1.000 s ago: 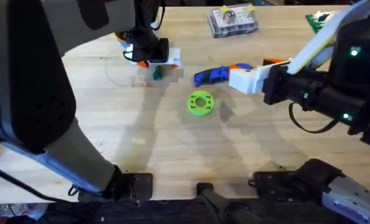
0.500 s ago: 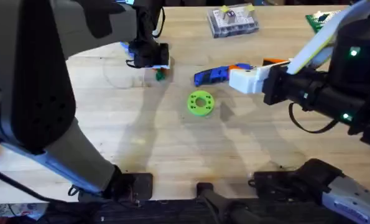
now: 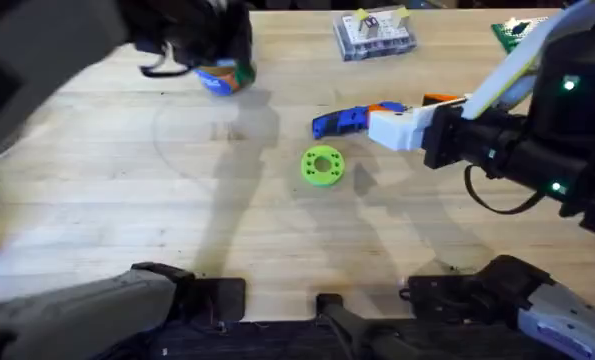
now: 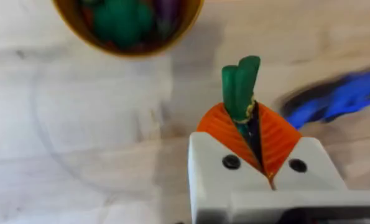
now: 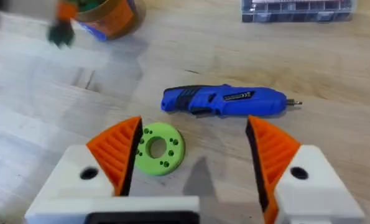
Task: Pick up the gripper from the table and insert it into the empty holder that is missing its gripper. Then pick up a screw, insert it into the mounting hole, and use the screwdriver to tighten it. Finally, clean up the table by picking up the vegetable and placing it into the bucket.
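Pale wooden tabletop (image 3: 277,240) carries the whole scene. At far left, the left gripper (image 4: 250,134) has its orange ribbed pads pinched tight on the slim dark-green knobbly toy vegetable (image 4: 239,87), which projects beyond the fingertips. It hangs just beside the small round orange bucket (image 4: 127,28), not yet over its mouth. Judged best practice: centre the vegetable above the opening, lower it, then release, so it cannot strike the rim and bounce out. Toward centre lies a flat lime-green ring with holes (image 3: 323,165), with the blue-handled screwdriver (image 5: 225,101) just beyond it. At right, the right gripper (image 5: 194,155) hovers with fingers spread wide, holding nothing. A clear plastic parts box (image 3: 375,34) sits at the far edge.
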Available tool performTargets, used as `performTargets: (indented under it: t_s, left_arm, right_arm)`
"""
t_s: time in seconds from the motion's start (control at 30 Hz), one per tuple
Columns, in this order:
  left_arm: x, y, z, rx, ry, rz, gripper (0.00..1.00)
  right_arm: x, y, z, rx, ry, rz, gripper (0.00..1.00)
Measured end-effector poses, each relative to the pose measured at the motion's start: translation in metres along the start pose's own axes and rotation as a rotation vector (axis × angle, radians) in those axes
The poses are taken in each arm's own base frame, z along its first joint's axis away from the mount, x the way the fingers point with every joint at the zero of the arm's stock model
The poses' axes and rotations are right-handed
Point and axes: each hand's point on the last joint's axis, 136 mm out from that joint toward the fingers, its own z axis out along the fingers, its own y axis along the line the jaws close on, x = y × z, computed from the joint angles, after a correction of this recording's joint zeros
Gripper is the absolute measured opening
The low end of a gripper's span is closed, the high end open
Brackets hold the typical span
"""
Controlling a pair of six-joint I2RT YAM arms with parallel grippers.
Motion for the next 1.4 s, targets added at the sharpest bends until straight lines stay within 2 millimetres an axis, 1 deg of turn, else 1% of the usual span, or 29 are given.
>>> performTargets:
  t_s: [0.07, 0.13, 0.17, 0.23, 0.3, 0.37, 0.43, 0.57, 0.77, 0.9, 0.97, 1.07, 1.1, 1.17, 1.23, 1.3, 1.33, 1.4]
  left_arm:
    - [-0.025, -0.001, -0.031, 0.009, -0.132, -0.002, 0.022]
    - [-0.046, 0.006, -0.057, -0.010, -0.247, -0.017, 0.022]
    - [-0.056, 0.012, -0.067, -0.028, -0.297, -0.029, 0.022]
    - [-0.071, 0.028, -0.078, -0.065, -0.365, -0.058, 0.022]
    - [-0.082, 0.043, -0.076, -0.096, -0.399, -0.085, 0.021]
    - [-0.090, 0.056, -0.066, -0.119, -0.407, -0.106, 0.021]
    - [-0.094, 0.064, -0.051, -0.133, -0.400, -0.117, 0.021]
    - [-0.096, 0.070, -0.015, -0.141, -0.360, -0.120, 0.021]
    - [-0.083, 0.076, 0.032, -0.155, -0.271, -0.122, 0.021]
    - [-0.070, 0.082, 0.064, -0.168, -0.204, -0.125, 0.021]
    - [-0.064, 0.085, 0.076, -0.174, -0.174, -0.126, 0.021]
    - [-0.058, 0.087, 0.086, -0.178, -0.149, -0.127, 0.029]
    - [-0.057, 0.087, 0.088, -0.179, -0.146, -0.127, 0.074]
    - [-0.058, 0.087, 0.088, -0.179, -0.148, -0.123, 0.270]
    - [-0.059, 0.087, 0.087, -0.178, -0.154, -0.123, 0.588]
    - [-0.060, 0.086, 0.086, -0.177, -0.156, -0.125, 0.874]
    - [-0.061, 0.086, 0.084, -0.176, -0.160, -0.127, 0.957]
    - [-0.064, 0.085, 0.077, -0.173, -0.173, -0.126, 0.984]
  right_arm:
    - [0.000, 0.000, 0.000, 0.000, 0.000, 0.000, 0.965]
    - [0.000, 0.000, 0.000, 0.000, 0.000, 0.000, 0.965]
    - [0.000, 0.000, 0.000, 0.000, 0.000, 0.000, 0.965]
    - [0.000, 0.000, 0.000, 0.000, 0.000, 0.000, 0.965]
    - [0.000, 0.000, 0.000, 0.000, 0.000, 0.000, 0.965]
    - [0.000, 0.000, 0.000, 0.000, 0.000, 0.000, 0.965]
    - [0.000, 0.000, 0.000, 0.000, 0.000, 0.000, 0.965]
    - [0.000, 0.000, 0.000, 0.000, 0.000, 0.000, 0.965]
    - [0.000, 0.000, 0.000, 0.000, 0.000, 0.000, 0.965]
    - [0.000, 0.000, 0.000, 0.000, 0.000, 0.000, 0.965]
    - [0.000, 0.000, 0.000, 0.000, 0.000, 0.000, 0.965]
    - [0.000, 0.000, 0.000, 0.000, 0.000, 0.000, 0.965]
    - [0.000, 0.000, 0.000, 0.000, 0.000, 0.000, 0.965]
    - [0.000, 0.000, 0.000, 0.000, 0.000, 0.000, 0.965]
    - [0.000, 0.000, 0.000, 0.000, 0.000, 0.000, 0.965]
    - [0.000, 0.000, 0.000, 0.000, 0.000, 0.000, 0.965]
    - [0.000, 0.000, 0.000, 0.000, 0.000, 0.000, 0.965]
    - [0.000, 0.000, 0.000, 0.000, 0.000, 0.000, 0.965]
